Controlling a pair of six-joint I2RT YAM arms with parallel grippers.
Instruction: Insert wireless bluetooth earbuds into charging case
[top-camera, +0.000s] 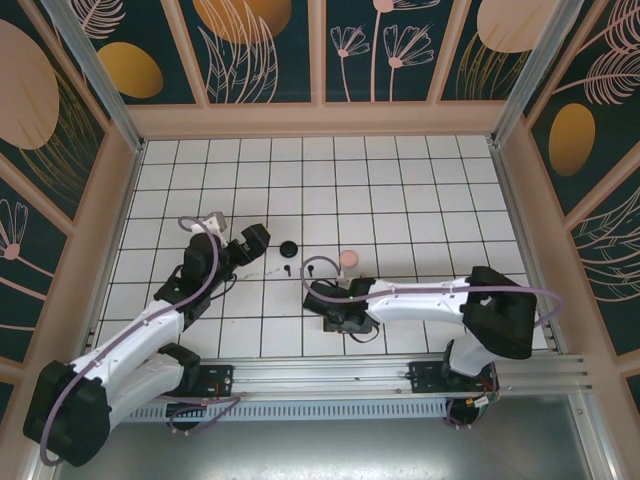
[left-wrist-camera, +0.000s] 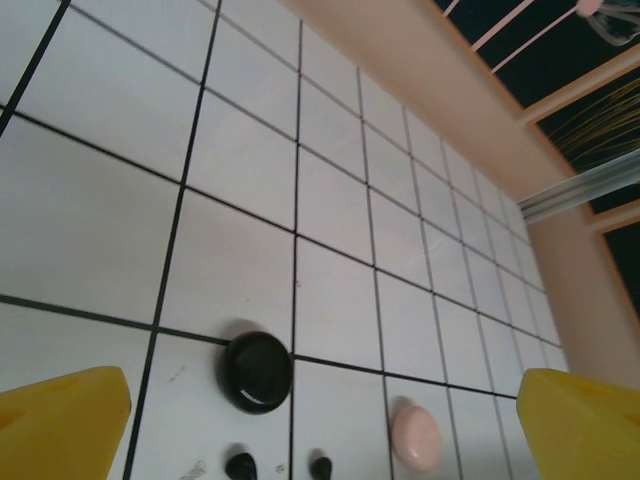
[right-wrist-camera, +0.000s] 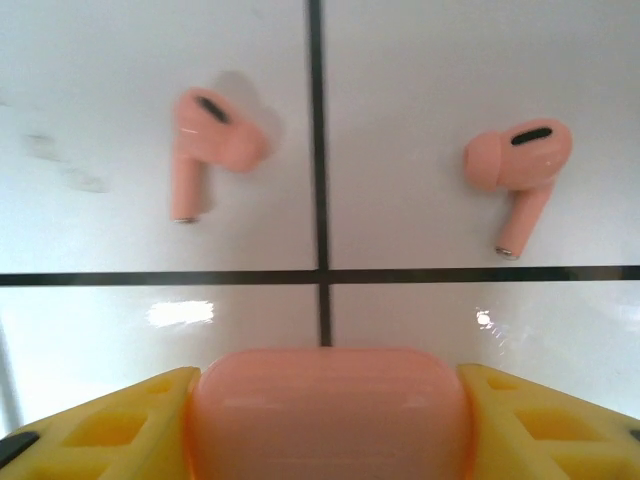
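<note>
Looking down on a white tiled table ruled with black grid lines. It is boxed in by peach-framed walls of dark teal with leaf and flower prints, and a metal rail runs along the 6 o'clock edge.

The left arm stretches from the 7 o'clock corner up toward 1 o'clock. The left gripper is released, its yellow fingers spread wide at either side of its own view. Ahead of it lies a round black case. Two black earbuds sit just beside the case at its 6 and 5 o'clock, and a pink pod lies apart at its 4 o'clock.

The right arm folds from its base at 5 o'clock and lies low, reaching toward 9 o'clock, with the wrist just at 6 o'clock of that pink pod. And the right gripper: a pink case fills the gap between its fingers, edges meeting both. It is pinched, though I cannot tell whether it is the pod seen from above.

Beyond it on the tiles, one pink earbud lies at 10 o'clock of a grid crossing and a second pink earbud at 2 o'clock. Both are out of any case, stems pointing to 6 o'clock.
</note>
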